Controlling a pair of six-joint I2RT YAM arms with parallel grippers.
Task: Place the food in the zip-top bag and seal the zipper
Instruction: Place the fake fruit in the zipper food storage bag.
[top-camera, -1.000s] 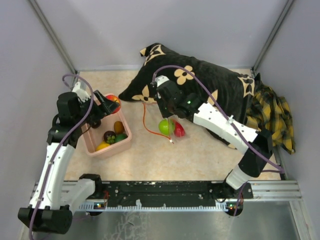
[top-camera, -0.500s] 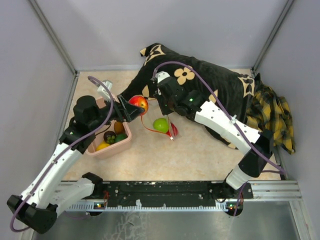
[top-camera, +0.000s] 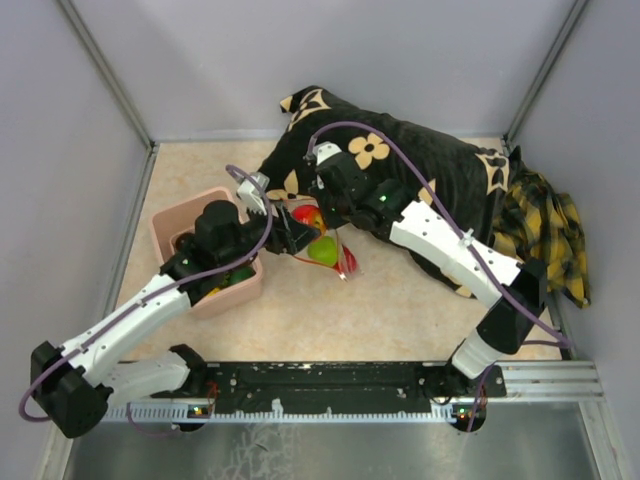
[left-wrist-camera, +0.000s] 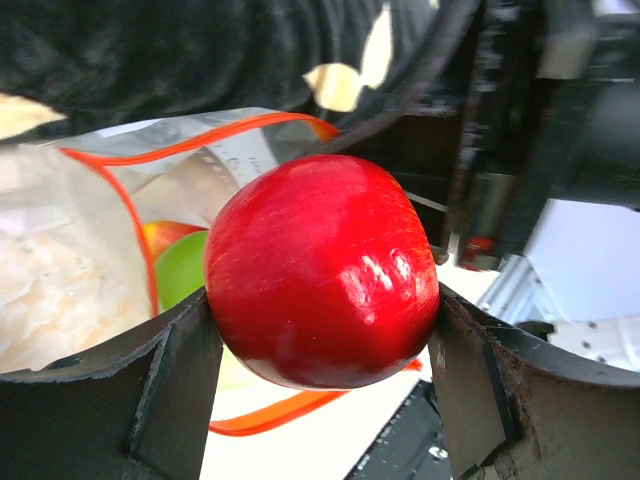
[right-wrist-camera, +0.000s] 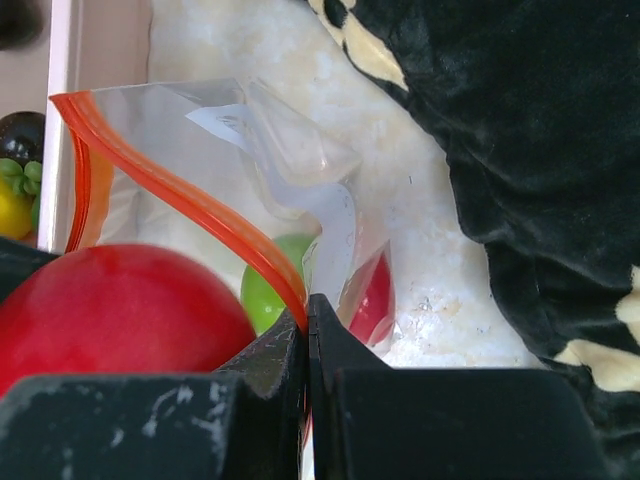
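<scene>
L gripper (left-wrist-camera: 322, 345): spread wide, clamped on red apple (left-wrist-camera: 320, 265), at bag mouth
R gripper (right-wrist-camera: 306, 335): pressed shut, pinching zipper (right-wrist-camera: 180, 193), lifts zip-top bag (right-wrist-camera: 200, 140) open
Bag: on counter (top-camera: 330, 320), green fruit (right-wrist-camera: 268, 287) inside
Risk: apple may clip floppy rim & roll off

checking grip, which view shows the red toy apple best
Left wrist: the glossy red toy apple fills the frame, held in the left claw. Right wrist crops it; top external shows a small patch.
</scene>
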